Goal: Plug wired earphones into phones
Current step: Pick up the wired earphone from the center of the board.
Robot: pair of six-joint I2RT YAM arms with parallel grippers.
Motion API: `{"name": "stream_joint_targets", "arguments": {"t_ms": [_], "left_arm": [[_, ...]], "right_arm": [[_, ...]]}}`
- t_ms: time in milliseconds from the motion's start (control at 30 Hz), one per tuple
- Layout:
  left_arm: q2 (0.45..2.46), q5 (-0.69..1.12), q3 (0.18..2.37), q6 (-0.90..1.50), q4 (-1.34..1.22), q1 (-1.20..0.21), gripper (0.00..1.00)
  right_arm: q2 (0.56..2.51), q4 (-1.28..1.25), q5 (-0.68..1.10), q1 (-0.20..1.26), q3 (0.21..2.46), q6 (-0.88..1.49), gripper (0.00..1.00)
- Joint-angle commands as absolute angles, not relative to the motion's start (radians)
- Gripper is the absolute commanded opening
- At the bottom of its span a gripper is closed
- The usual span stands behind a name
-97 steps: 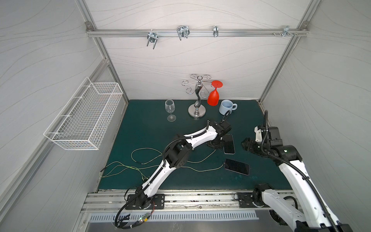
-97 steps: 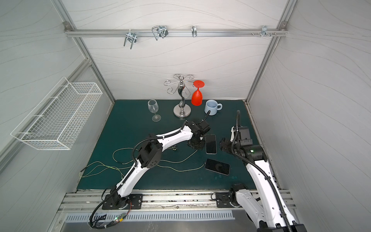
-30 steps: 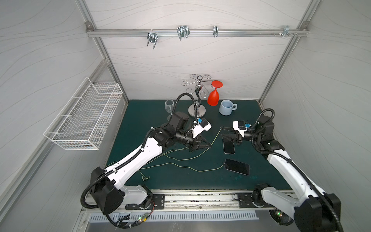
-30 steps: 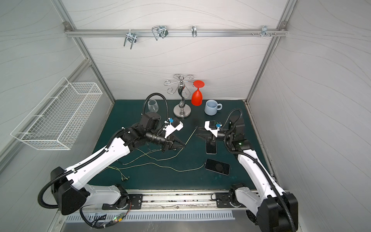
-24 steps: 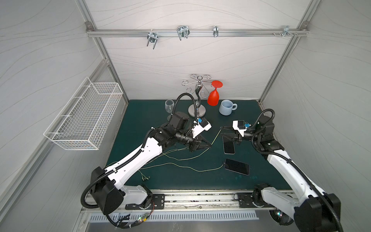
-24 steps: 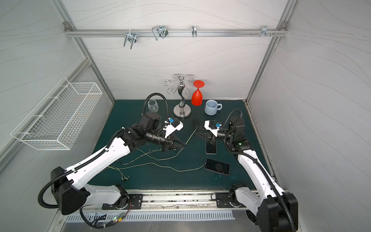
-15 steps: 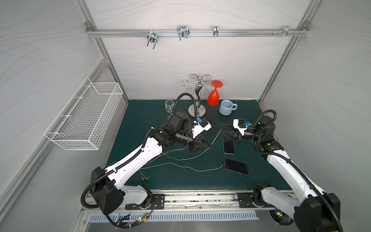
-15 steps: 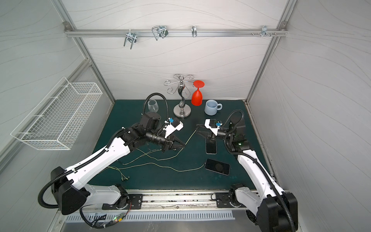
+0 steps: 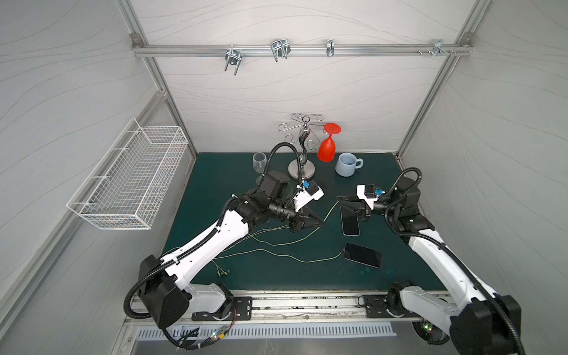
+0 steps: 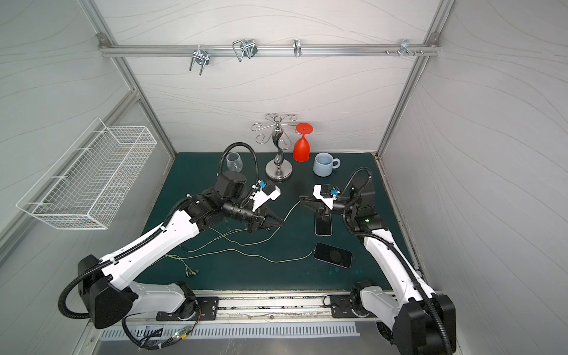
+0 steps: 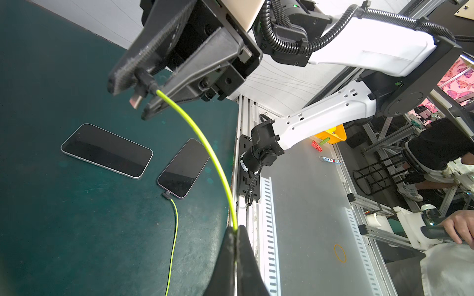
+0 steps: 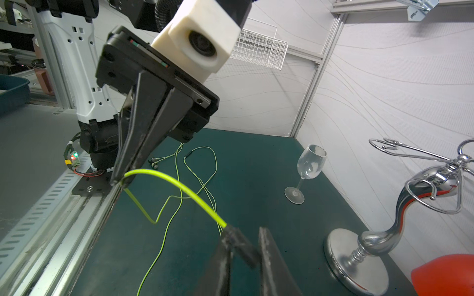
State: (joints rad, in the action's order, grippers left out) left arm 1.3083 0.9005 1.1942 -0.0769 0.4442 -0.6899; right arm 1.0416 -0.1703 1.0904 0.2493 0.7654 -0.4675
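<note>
Yellow-green earphones [image 11: 197, 133], glossy black phones [image 11: 106, 151]

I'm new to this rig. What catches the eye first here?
Mid-air over the green mat, the left gripper pinches a yellow-green cable whose dark plug sits in the right gripper. Below the right gripper lies a black phone; a second phone, nearer the front, is already wired.

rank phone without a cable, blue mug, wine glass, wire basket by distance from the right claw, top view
1. phone without a cable, right under the right claw
2. blue mug, toward the back wall
3. wine glass, back left
4. wire basket, on the left wall
</note>
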Motion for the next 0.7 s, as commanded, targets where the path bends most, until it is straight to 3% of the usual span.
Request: {"name": "stream_joint_targets", "arguments": {"t_ms": [0,267,300,367,433,667], "left_arm": [[1.313,0.889,1.239,-0.11,0.441,-0.691,0.0],[1.301,0.684,1.262,-0.256,0.559,-0.692,0.0],[1.3,0.654,1.268,-0.278,0.578,-0.692,0.03],[1.3,0.59,1.283,-0.308,0.602,-0.692,0.24],[1.298,0.562,1.305,-0.339,0.614,-0.691,0.36],[1.292,0.548,1.347,-0.388,0.543,-0.742,0.44]], "right_arm": [[1.027,-0.124,1.123,0.256,0.772,-0.519,0.12],[0.958,0.015,1.074,0.256,0.762,-0.577,0.0],[0.951,0.06,1.065,0.26,0.767,-0.597,0.0],[0.939,0.195,1.024,0.278,0.79,-0.676,0.0],[0.934,0.318,0.972,0.302,0.808,-0.742,0.0],[0.93,0.474,0.922,0.336,0.836,-0.797,0.0]]}}
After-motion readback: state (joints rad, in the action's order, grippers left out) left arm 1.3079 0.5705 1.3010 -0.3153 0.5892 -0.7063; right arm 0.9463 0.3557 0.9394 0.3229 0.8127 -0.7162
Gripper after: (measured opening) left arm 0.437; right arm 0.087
